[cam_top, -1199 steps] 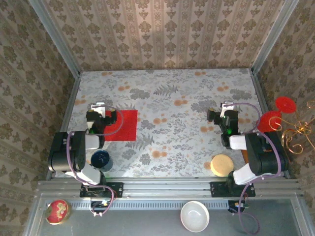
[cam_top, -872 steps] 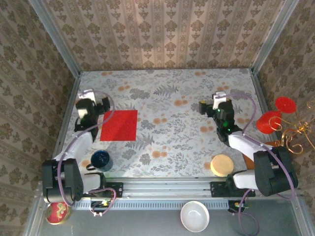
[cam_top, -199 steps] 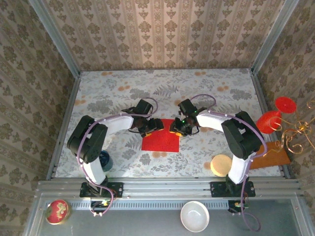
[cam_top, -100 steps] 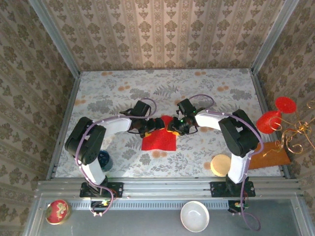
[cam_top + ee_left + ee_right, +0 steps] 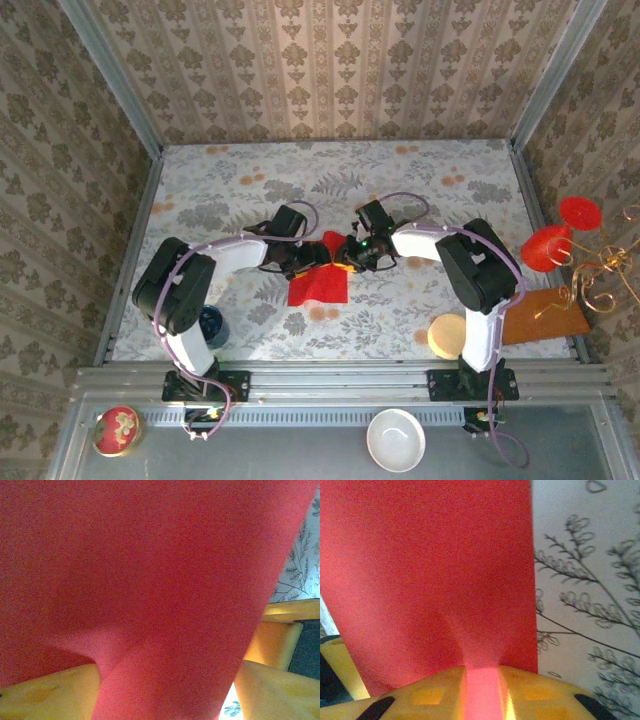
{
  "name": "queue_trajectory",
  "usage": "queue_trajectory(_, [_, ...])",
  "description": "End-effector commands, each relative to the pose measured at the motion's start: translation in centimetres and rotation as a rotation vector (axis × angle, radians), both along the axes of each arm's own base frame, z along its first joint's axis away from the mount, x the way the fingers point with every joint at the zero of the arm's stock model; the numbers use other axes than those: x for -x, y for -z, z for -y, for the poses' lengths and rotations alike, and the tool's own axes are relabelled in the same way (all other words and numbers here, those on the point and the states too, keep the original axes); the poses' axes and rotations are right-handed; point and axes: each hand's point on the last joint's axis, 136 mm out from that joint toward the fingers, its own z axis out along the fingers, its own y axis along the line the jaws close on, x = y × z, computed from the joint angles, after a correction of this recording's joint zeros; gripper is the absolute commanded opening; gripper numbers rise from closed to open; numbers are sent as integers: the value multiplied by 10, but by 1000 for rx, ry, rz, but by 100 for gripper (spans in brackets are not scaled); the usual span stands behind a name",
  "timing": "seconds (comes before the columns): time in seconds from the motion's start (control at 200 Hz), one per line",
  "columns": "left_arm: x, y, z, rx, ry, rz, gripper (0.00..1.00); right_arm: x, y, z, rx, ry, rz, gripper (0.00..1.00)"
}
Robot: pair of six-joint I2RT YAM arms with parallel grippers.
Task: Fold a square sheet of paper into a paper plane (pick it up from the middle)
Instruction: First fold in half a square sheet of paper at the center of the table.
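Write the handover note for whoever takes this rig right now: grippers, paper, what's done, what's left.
Right gripper: part open, pinching a ridge of the square sheet of paper between its fingers.
Left gripper: open, fingers wide apart with the sheet between them, not clamped.
Paper: mid-table, near part lying flat, middle raised where the two grippers meet.
Done: the middle of the sheet is lifted off the table; no sharp crease shows.
Left: all the folding.
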Motion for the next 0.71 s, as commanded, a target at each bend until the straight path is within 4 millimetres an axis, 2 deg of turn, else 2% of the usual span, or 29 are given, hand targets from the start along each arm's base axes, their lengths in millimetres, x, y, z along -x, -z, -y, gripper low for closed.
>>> queue_trajectory(0.0, [20,29,-23,-129,26,-90,69,11,19,-1,19,4,-71,26])
queue_trajectory(0.135, [14,26,-24,-138,43,-52,56,5,4,3,11,15,-27,26])
queue_trajectory(0.255, [6,16,-24,-106,49,-1,40,-6,-23,17,-1,52,81,29])
queue_trajectory(0.31, [1,8,-22,-70,50,31,36,-11,-36,25,-12,71,137,31])
queue_trajectory(0.47, [-13,-35,-19,47,45,142,29,-15,-72,42,-67,91,269,42])
queue_trajectory(0.58, [-21,-74,-13,164,42,213,28,-15,-102,41,-152,51,344,56])
queue_trajectory(0.7, [-19,-119,-6,269,79,293,28,-11,-134,35,-237,-25,412,70])
